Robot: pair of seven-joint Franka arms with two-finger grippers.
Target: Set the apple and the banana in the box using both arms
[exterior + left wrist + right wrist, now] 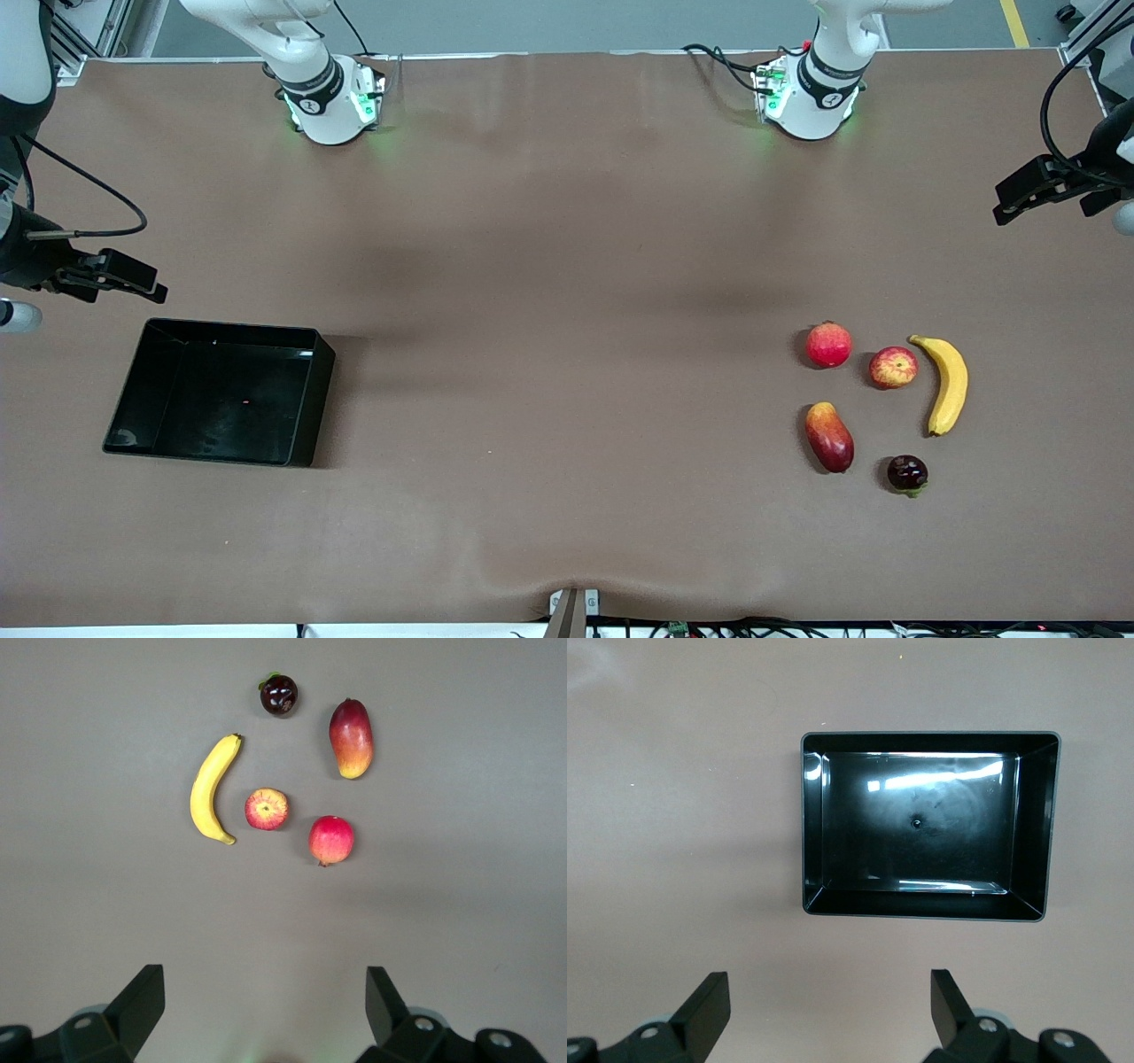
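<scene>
The apple [893, 367] and the banana [948, 385] lie side by side on the brown table toward the left arm's end. The black box [321, 390] sits empty toward the right arm's end. My left gripper [1019, 190] hangs open and empty above the table's end, past the fruit. In the left wrist view its open gripper [264, 992] is well short of the banana [211, 788] and the apple [267, 809]. My right gripper [133, 275] hangs open and empty over the table beside the box. The right wrist view shows its open gripper [831, 997] and the box [1036, 828].
An evenly red round fruit [828, 345] lies beside the apple, on the side nearer the black box. A red-yellow mango [829, 436] and a dark purple fruit [907, 473] lie nearer the front camera. The three also show in the left wrist view: red fruit [331, 840], mango [352, 737], purple fruit [278, 695].
</scene>
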